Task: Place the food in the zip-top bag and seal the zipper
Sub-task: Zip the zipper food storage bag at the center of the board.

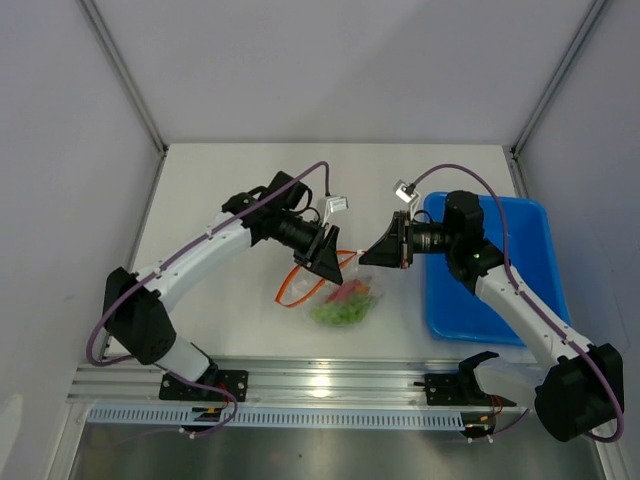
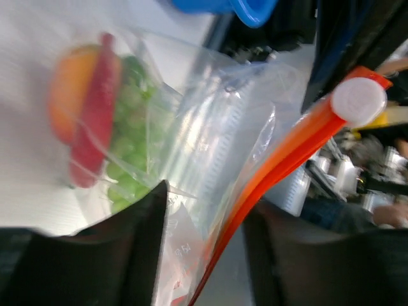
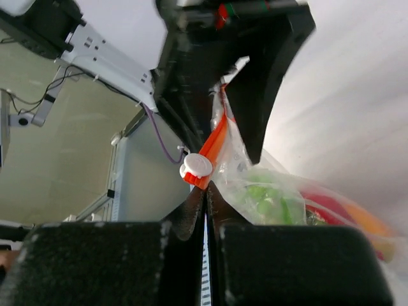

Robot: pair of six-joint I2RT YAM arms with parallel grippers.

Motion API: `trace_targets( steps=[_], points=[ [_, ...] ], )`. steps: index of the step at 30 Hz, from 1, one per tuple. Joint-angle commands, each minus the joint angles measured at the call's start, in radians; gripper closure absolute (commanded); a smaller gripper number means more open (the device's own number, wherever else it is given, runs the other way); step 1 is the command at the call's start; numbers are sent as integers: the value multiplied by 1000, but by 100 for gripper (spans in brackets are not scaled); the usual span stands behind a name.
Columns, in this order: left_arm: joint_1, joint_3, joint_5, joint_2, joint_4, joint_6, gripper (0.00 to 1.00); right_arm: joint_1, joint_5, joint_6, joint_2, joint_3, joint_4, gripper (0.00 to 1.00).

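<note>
The clear zip-top bag (image 1: 318,296) lies at mid-table with the food inside: green grapes (image 2: 127,159), a red pepper piece (image 2: 95,121) and an orange piece (image 2: 67,95). Its orange-red zipper (image 2: 287,159) rises from the bag to a white slider (image 3: 196,167). My left gripper (image 1: 333,266) is open; the bag's mouth and the zipper strip pass between its fingers (image 2: 108,255) without being pinched. My right gripper (image 3: 205,191) faces it from the right, jaws pressed together on the bag's corner just under the slider.
A blue tray (image 1: 500,300) sits on the right under my right arm. The zipper strip (image 1: 297,283) loops out to the left of the bag. A metal rail (image 1: 330,380) runs along the near edge, and walls enclose the white table.
</note>
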Motion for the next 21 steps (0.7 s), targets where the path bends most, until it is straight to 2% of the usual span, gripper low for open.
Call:
trace_targets(
  steps=[1,3,9,13,18,21],
  points=[
    [-18,42,-170,-111,99,-22,43,6,54,33,15,75,-73,100],
    [-51,63,-216,-126,116,6,34,6,68,86,35,94,-118,100],
    [-145,89,-348,-132,140,69,32,8,91,258,100,155,-150,100],
    [-167,80,-386,-114,143,76,32,-1,92,255,139,218,-245,100],
    [-168,51,-534,-117,139,61,39,-32,56,304,161,237,-235,100],
    [-168,13,-574,-123,143,52,52,-40,43,317,161,235,-224,100]
  ],
)
